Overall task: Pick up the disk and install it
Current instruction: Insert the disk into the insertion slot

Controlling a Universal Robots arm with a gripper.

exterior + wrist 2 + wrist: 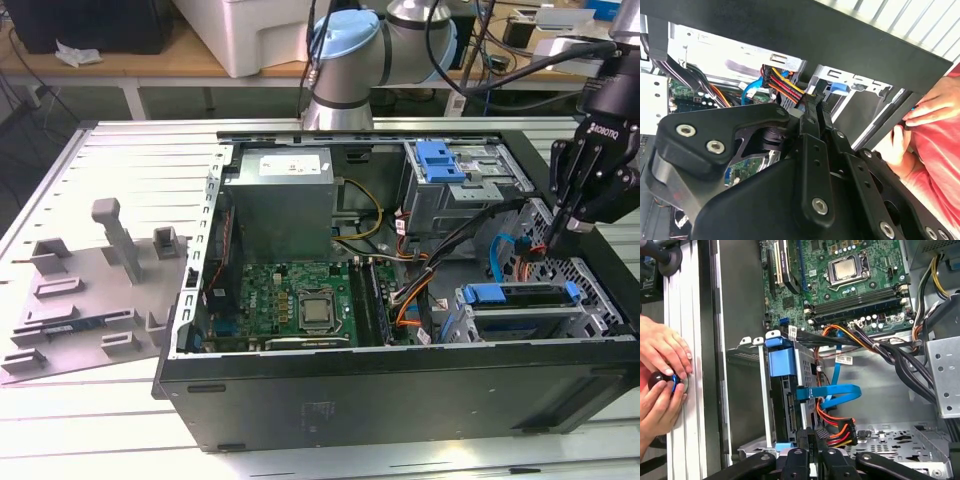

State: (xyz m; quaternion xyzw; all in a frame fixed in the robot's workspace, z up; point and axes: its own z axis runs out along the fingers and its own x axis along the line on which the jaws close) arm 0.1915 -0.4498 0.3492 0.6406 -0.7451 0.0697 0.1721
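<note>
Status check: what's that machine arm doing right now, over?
End effector low over drive cage, beside power cables. Disk in cage. Person's hands just outside case wall.

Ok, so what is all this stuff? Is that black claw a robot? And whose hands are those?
Yes, the black claw is the gripper at the end of a robot arm. One picture comes from a camera standing off to the side. The other two come from little cameras riding near the arm's wrist, so they look past the claw. On the white table lies an opened computer case, with a green circuit board inside and a grey moulded tray beside it. The disk, in its blue frame, sits in a metal slot of the case, and the gripper hangs close above it. The hands belong to a person beside the table. They are holding something small, black and blue that I can't identify.
</note>
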